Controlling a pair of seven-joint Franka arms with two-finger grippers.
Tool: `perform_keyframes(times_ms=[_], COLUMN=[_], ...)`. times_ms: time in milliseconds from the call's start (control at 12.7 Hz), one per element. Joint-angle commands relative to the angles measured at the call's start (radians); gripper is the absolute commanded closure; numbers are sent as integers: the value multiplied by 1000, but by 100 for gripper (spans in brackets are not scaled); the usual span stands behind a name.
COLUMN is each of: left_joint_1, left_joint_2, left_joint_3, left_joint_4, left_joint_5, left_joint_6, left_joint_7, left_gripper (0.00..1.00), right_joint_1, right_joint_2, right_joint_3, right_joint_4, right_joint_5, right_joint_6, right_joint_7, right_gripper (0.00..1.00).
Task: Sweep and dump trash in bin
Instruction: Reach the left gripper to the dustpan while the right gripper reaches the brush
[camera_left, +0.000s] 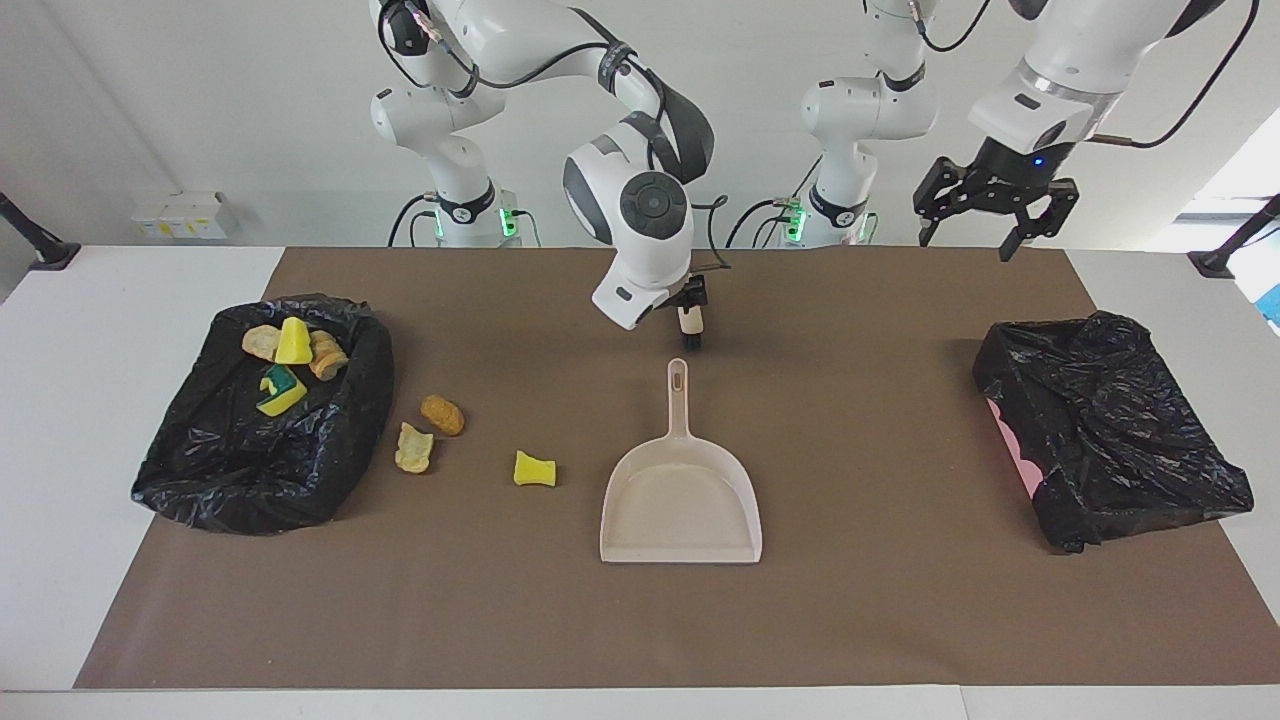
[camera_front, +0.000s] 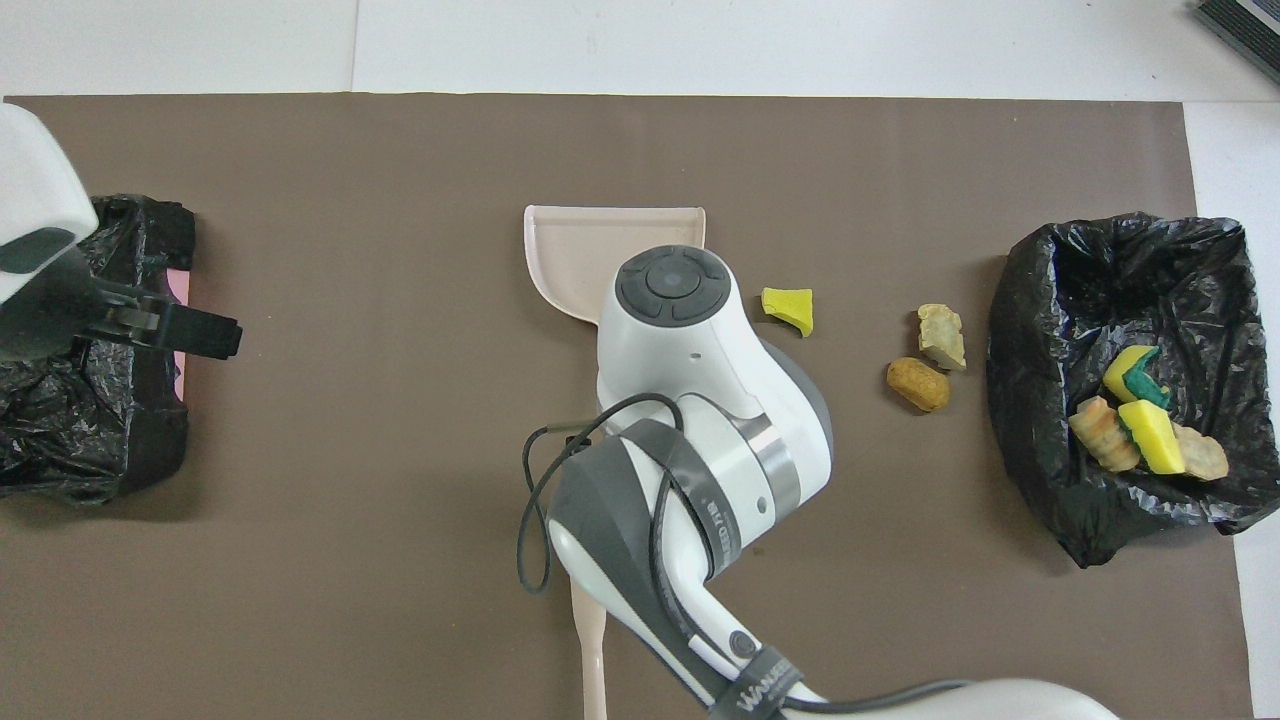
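Brown paper is covering the desk (camera_left: 880, 620), and a beige dustpan (camera_left: 680, 500) is lying flat on it near the middle, its handle pointing toward the robots. The right pincer (camera_left: 690, 318) is hanging in the air just over the end of that handle, its fingers apart and holding nothing. Part of a beige brush handle (camera_front: 590, 640) is showing beside the right arm in the overhead view. The left pincer (camera_left: 985, 205) is moving high over the desk's left-arm end, fingers spread and empty, above a black-bagged bin (camera_left: 1110, 430). Three pieces of the trash (camera_left: 535, 469) are lying loose on the paper between the dustpan and another black-lined bin (camera_left: 200, 470) at the right arm's end: one yellow sponge chunk and two tan lumps. Four more pieces are sitting inside that bin.
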Motion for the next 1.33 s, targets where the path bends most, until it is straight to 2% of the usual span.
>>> perform_keyframes(times_ms=[0, 157, 392, 549, 706, 863, 1020, 1255], left_joint_1=[-1, -3, -5, -5, -20, -27, -49, -63], left_joint_2=[-6, 8, 92, 170, 255, 296, 339, 367], left_joint_3=[-60, -118, -227, -308, -383, -413, -428, -436], left_joint_4=[-82, -145, -162, -165, -164, -174, -176, -205], left_joint_5=[14, 14, 28, 94, 216, 253, 266, 310], left_joint_6=[103, 226, 321, 410, 459, 505, 531, 594], left_joint_7=[-8, -95, -212, -343, -487, -586, -650, -712], left_gripper=[0, 0, 0, 0, 0, 0, 0, 0], right_joint_1=[67, 138, 218, 264, 282, 299, 299, 299], right_joint_2=[-155, -184, -180, -178, -181, -183, -180, -183], right_joint_3=[2, 2, 2, 2, 2, 2, 2, 2], right_joint_4=[-291, -400, -463, -508, -516, -514, -505, -496], right_joint_5=[32, 86, 97, 97, 111, 117, 118, 118], right_joint_6=[234, 324, 369, 375, 369, 369, 367, 355], right_joint_7=[63, 78, 115, 117, 127, 135, 143, 153], right_gripper=[0, 0, 0, 0, 1, 18, 42, 63])
